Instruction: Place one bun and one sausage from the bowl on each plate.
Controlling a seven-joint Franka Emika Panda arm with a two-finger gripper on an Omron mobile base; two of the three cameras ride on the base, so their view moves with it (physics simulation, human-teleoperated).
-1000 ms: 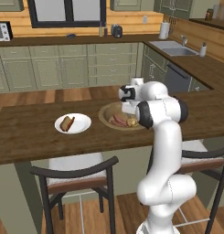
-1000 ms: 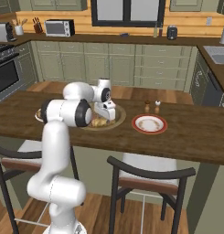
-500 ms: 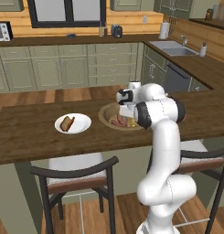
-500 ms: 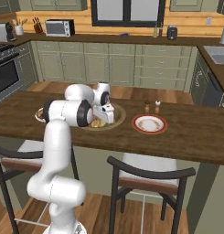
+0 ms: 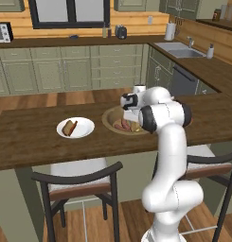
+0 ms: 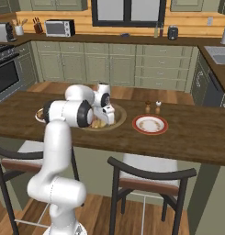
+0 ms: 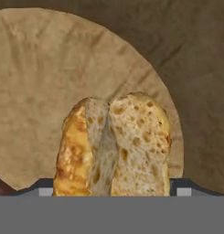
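The tan wooden bowl (image 5: 108, 116) (image 6: 120, 116) (image 7: 49, 64) sits mid-counter, holding two sausages (image 5: 119, 125) and a split golden bun (image 7: 114, 146). My gripper (image 5: 131, 117) (image 6: 105, 120) (image 7: 111, 188) is down inside the bowl, open, its fingertips (image 7: 41, 184) standing on either side of that bun. The plain white plate (image 5: 86, 128) to the bowl's left carries a bun (image 5: 67, 127) and a sausage beside it. The red-rimmed plate (image 6: 150, 124) to the bowl's right is bare.
Salt and pepper shakers (image 6: 152, 107) stand just behind the red-rimmed plate. Two dark chairs (image 5: 79, 182) (image 6: 148, 176) are tucked under the counter's near edge. A sink (image 5: 181, 53) lies on the far right counter.
The hand has come down from above the bowl into it, ending low over the bun. The plates have not moved, but the food in the bowl has shifted.
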